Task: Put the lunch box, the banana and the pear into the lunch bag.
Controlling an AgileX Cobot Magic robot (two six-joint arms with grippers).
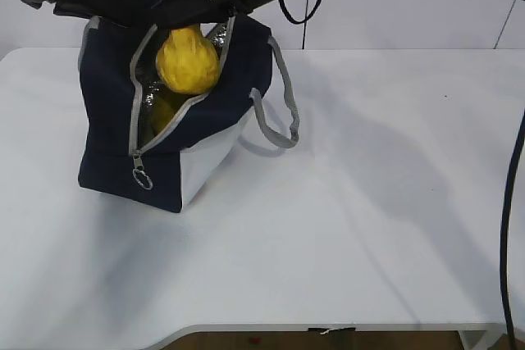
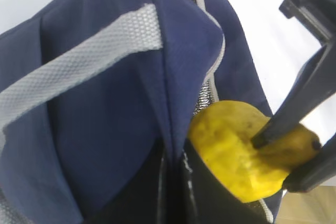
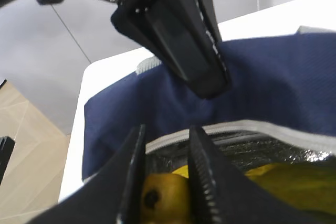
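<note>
The right gripper (image 2: 286, 163) holds the pear (image 1: 188, 61) between its fingers (image 3: 207, 177), over the open mouth of the bag (image 1: 111, 120). Below the fingertips, yellow fruit, likely the banana (image 3: 283, 174), lies against the foil lining. The left gripper (image 3: 184, 40) is closed, pinching the bag's navy rim just beyond the right fingers. The bag stands on the white table (image 1: 369, 227); the lunch box isn't visible

I count one lunch bag (image 1: 172, 120) on one white table (image 1: 369, 202); one pear (image 1: 188, 61) at the bag's mouth, one banana (image 3: 283, 174) inside it; two grippers above the bag.
</note>
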